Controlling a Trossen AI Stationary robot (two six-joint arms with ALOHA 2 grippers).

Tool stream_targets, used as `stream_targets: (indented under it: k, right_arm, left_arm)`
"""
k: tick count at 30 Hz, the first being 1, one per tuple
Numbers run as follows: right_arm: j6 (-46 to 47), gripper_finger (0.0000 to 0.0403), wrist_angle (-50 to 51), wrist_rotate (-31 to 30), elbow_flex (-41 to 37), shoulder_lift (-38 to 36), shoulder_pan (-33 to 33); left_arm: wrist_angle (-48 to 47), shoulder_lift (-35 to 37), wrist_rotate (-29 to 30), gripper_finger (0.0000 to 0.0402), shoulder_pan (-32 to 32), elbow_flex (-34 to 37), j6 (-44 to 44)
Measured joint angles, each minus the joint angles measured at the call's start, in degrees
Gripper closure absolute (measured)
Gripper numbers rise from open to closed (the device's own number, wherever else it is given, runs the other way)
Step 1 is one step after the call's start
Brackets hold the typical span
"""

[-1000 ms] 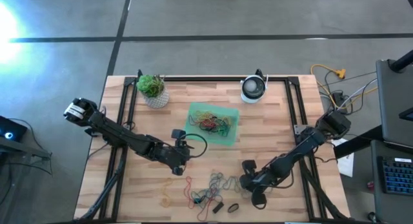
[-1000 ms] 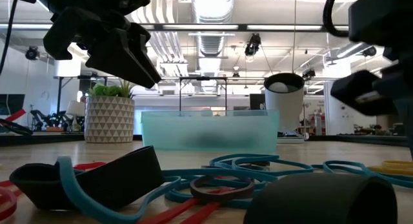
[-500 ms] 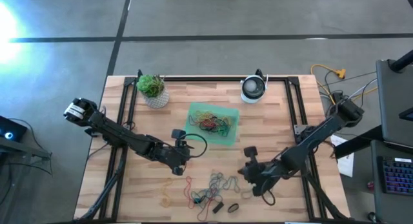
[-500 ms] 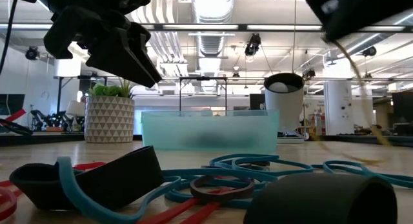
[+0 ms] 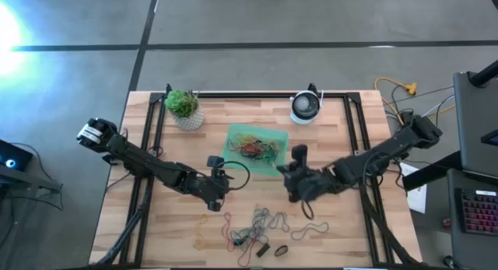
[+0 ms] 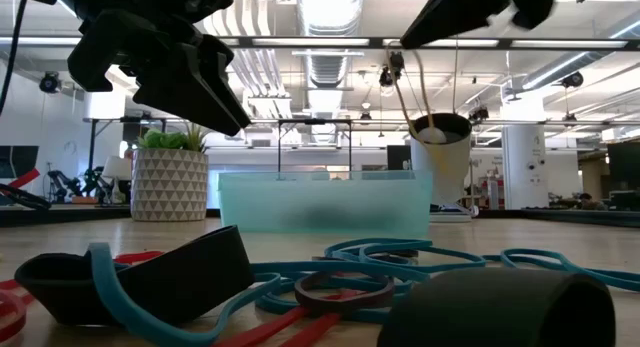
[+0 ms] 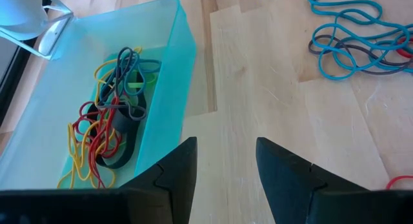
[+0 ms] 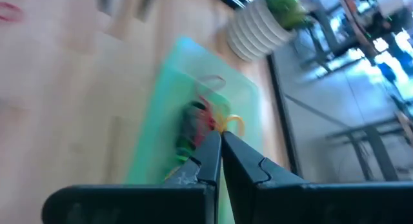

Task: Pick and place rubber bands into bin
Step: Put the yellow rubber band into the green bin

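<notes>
The bin point(image 5: 232, 156) is a green tray with a tangle of rubber bands point(image 5: 257, 149) inside, also seen in the left wrist view point(image 7: 110, 114). More rubber bands point(image 5: 261, 223) lie loose on the wood near the front edge. My right gripper point(image 5: 292, 179) hovers just off the bin's near right corner. It is shut on a tan rubber band point(image 6: 412, 92) that dangles under it. My left gripper point(image 5: 219, 184) hangs open over bare wood point(image 7: 224, 153), beside the bin's near left corner point(image 7: 181, 69). My right gripper point(image 6: 405, 39) pinches the tan band's top end point(image 6: 397, 59) between its shut fingertips, which slant down toward the bin. The band hangs below as a slack loop, clear of the table.
A white pot with a green plant point(image 5: 185, 108) stands at the far left and a round white device point(image 5: 306, 106) at the far right. Black rails point(image 5: 354, 126) run along the table's sides. A tan band point(image 5: 311, 227) lies near the front left.
My right gripper has risen from the loose bands at the front right and gone toward the far edge and the bin, rolling as it went. It stayed shut. The tan band trailed down to the table half a second ago and now hangs clear.
</notes>
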State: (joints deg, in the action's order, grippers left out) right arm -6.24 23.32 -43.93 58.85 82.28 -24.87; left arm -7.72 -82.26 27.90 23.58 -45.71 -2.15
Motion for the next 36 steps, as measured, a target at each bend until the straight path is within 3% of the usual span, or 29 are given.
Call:
stream_targets:
  k: [14,25,36]
  right_arm:
    - [-2.2,0.0394,-1.2,9.8,-1.0,0.2,17.2]
    - [-8.7,0.0394,-7.4,10.5,-1.0,0.2,19.0]
    - [-3.2,0.0394,-7.5,17.0,-2.1,0.4,21.1]
  left_arm:
    - [-0.2,0.0,0.0,0.0258,0.0,0.0,0.0]
    - [-0.2,0.0,0.0,0.0258,0.0,0.1,0.0]
    - [-0.2,0.0,0.0,0.0258,0.0,0.1,0.0]
